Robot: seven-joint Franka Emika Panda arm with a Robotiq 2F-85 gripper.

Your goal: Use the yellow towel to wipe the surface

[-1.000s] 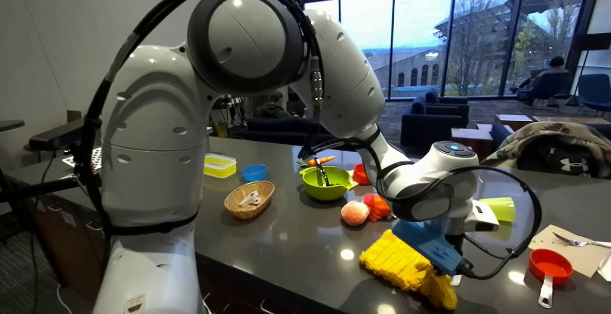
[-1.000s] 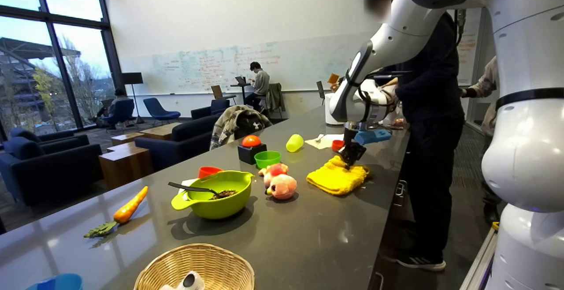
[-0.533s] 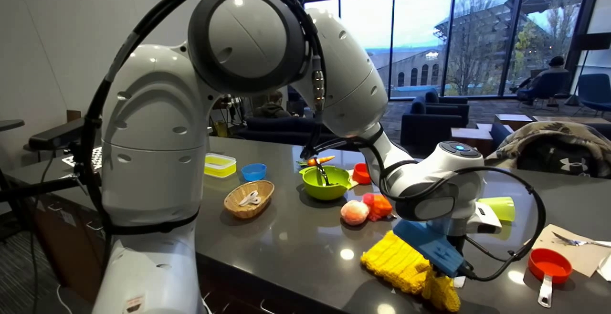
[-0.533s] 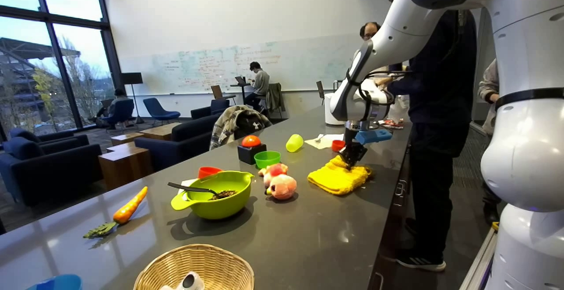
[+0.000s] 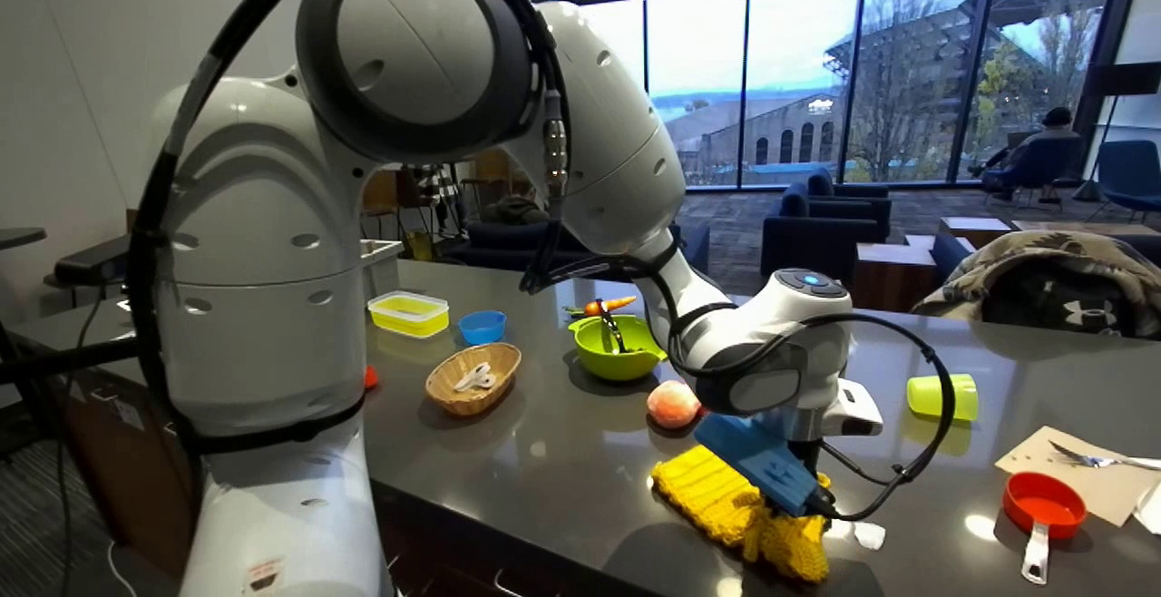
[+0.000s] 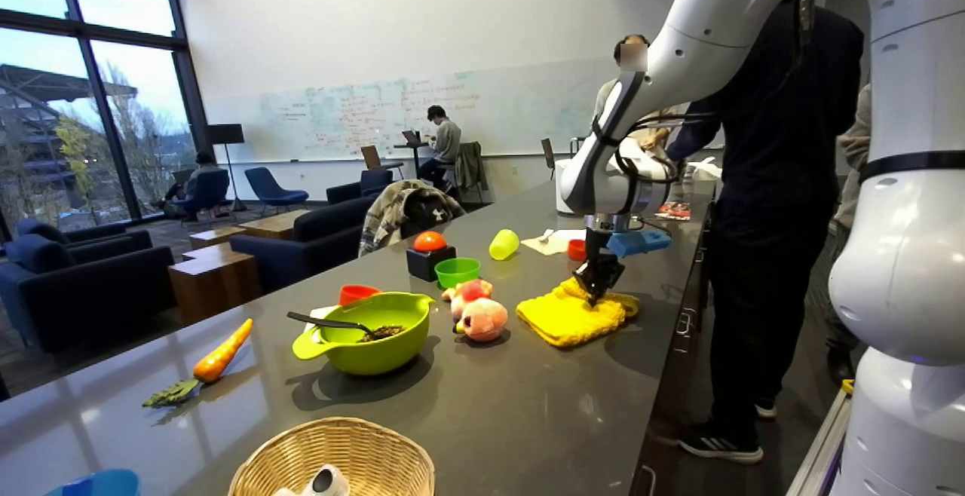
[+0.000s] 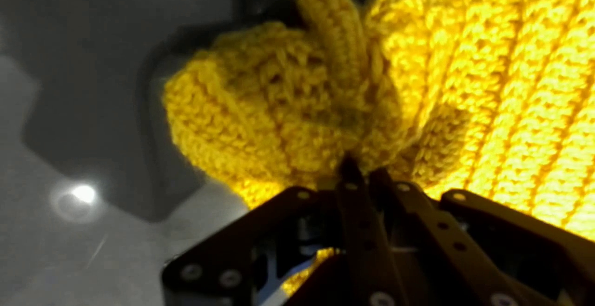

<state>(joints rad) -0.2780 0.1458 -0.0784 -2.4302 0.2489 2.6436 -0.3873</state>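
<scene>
Towel [image 6: 562, 323], yellow ribbed knit, on glossy dark-grey bench [image 6: 513, 413] near edge; hand [image 7: 365, 170] clenched on bunched fold. Likely light, soft, limp, hardly fragile; thick gathered fold probably surest hold.

The white robot arm [image 5: 612, 152] reaches over a glossy, dark grey tabletop [image 5: 562, 488], its tool [image 5: 805, 457] mostly hidden behind a blue box [image 5: 762, 467]. Under them lies the yellow towel [image 5: 703, 490], ribbed, its near end crumpled; a small white scrap [image 5: 869, 535] sits near it. Farther back are a round peach-coloured thing [image 5: 673, 405] and a green bowl [image 5: 617, 367] with a dark utensil [image 5: 613, 326] in it; a carrot [image 5: 611, 306] lies beyond the bowl. A woven basket [image 5: 458, 406] holds something white [image 5: 475, 377], near a blue bowl [image 5: 482, 328] and a yellow container [image 5: 408, 316]. Towards the right edge, a lime cup [image 5: 941, 397] lies on its side, and a red cup [image 5: 1043, 502] with a pale handle [image 5: 1036, 556] rests beside brown paper [image 5: 1043, 448] bearing a fork [image 5: 1096, 462].
</scene>
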